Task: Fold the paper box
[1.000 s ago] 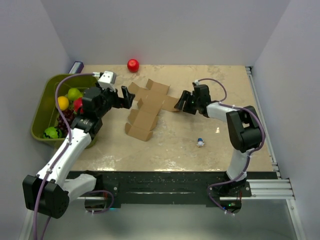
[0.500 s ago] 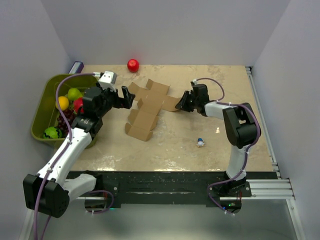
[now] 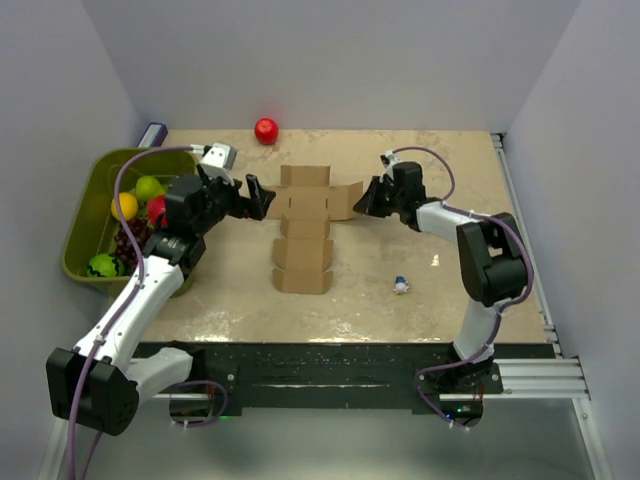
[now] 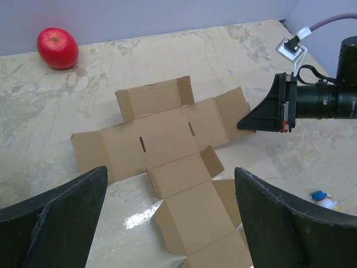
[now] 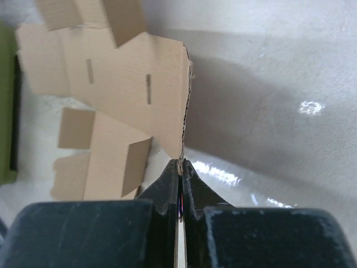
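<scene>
Brown cardboard, mostly flat: the paper box point(image 3: 303, 225) lies unfolded as a cross-shaped sheet mid-table point(image 3: 440, 300), btw the two arms. Its long stem runs far-to-near, toward the arm bases. The short cross-bar runs L–R, w/ one end flap pointing at each gripper. R gripper point(image 5: 179, 166) is pinched tight on the edge of the R end flap, which looks raised a little, so the R arm has the only hold. L gripper point(image 4: 170, 173) is spread wide w/ nothing in it, well above the L end flap, not touching it. Judgement: no fold made yet. Next move prob. needs the L gripper to pin or take its flap while R lifts. Risk: thin flap slips from the pinch.
</scene>
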`<state>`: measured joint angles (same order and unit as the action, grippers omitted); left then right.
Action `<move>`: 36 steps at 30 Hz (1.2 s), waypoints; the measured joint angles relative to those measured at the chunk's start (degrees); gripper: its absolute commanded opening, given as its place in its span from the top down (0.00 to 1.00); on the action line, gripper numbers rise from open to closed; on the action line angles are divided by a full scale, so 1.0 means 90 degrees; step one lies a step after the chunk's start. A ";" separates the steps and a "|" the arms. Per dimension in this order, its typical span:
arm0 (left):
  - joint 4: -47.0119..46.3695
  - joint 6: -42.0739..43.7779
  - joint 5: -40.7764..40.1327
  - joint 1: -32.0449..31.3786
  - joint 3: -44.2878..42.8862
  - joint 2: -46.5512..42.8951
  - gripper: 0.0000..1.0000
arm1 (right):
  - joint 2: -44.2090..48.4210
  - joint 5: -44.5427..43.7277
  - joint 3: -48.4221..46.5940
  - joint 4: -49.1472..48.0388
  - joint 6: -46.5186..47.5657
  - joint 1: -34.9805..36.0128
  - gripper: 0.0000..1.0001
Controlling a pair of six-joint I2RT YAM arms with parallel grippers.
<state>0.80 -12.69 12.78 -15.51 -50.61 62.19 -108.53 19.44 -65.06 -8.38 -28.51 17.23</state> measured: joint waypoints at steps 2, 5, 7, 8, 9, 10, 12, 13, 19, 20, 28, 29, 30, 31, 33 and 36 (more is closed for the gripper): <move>-0.0075 -0.0039 0.0255 0.0000 0.0002 0.0005 0.00 | 0.0420 0.0131 0.0168 0.0046 0.0143 0.0000 1.00; -0.0175 -0.0075 0.0525 0.0000 0.0002 0.0049 0.00 | 0.1013 0.0296 0.0340 0.0090 0.0282 0.0000 1.00; -0.0187 -0.0080 0.0607 0.0000 0.0002 0.0083 0.00 | 0.1350 0.0464 0.0374 0.0124 0.0367 0.0000 1.00; -0.0192 -0.0078 0.0636 0.0000 0.0002 0.0092 0.00 | 0.1474 0.0517 0.0374 0.0136 0.0406 0.0000 1.00; -0.0199 -0.0073 0.0675 0.0000 0.0002 0.0100 0.00 | 0.1605 0.0617 0.0374 0.0138 0.0454 0.0000 1.00; -0.0216 -0.0068 0.0726 0.0000 0.0002 0.0102 0.00 | 0.1732 0.0692 0.0374 0.0148 0.0495 0.0000 1.00; -0.0226 -0.0061 0.0818 0.0000 -0.0010 0.0102 0.00 | 0.1943 0.0845 0.0374 0.0202 0.0585 0.0000 1.00; -0.0223 -0.0036 0.0903 0.0012 -0.0039 0.0109 0.00 | 0.2001 0.0962 0.0374 0.0228 0.0639 0.0000 1.00; -0.0257 -0.0148 0.1443 0.0408 -0.0702 0.0372 0.00 | 0.2594 0.1530 0.0374 0.0449 0.0908 0.0000 1.00; -0.0338 -0.0209 0.1564 0.0554 -0.0857 0.0454 0.00 | 0.2659 0.1661 0.0374 0.0457 0.0940 0.0000 1.00; -0.0865 -0.0525 0.2188 0.1231 -0.1093 0.0775 0.00 | 0.2926 0.2589 0.0374 0.0539 0.1086 0.0000 1.00; -0.0884 -0.0525 0.2225 0.1258 -0.1035 0.0775 0.00 | 0.2941 0.2664 0.0374 0.0554 0.1095 0.0000 1.00; -0.0901 -0.0527 0.2254 0.1309 -0.0954 0.0775 0.00 | 0.2965 0.2786 0.0374 0.0563 0.1112 0.0000 1.00; -0.0896 -0.0529 0.2271 0.1358 -0.0903 0.0775 0.00 | 0.2994 0.2846 0.0374 0.0583 0.1122 0.0000 1.00; -0.0896 -0.0537 0.2288 0.1523 -0.0777 0.0777 0.00 | 0.3128 0.3004 0.0374 0.0648 0.1127 0.0000 1.00; -0.0896 -0.0546 0.2344 0.1753 -0.0661 0.0775 0.00 | 0.3359 0.3172 0.0374 0.0707 0.1122 0.0000 1.00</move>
<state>-7.27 -17.61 33.87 0.27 -56.55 69.17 -78.30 47.99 -61.69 -2.02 -18.41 17.23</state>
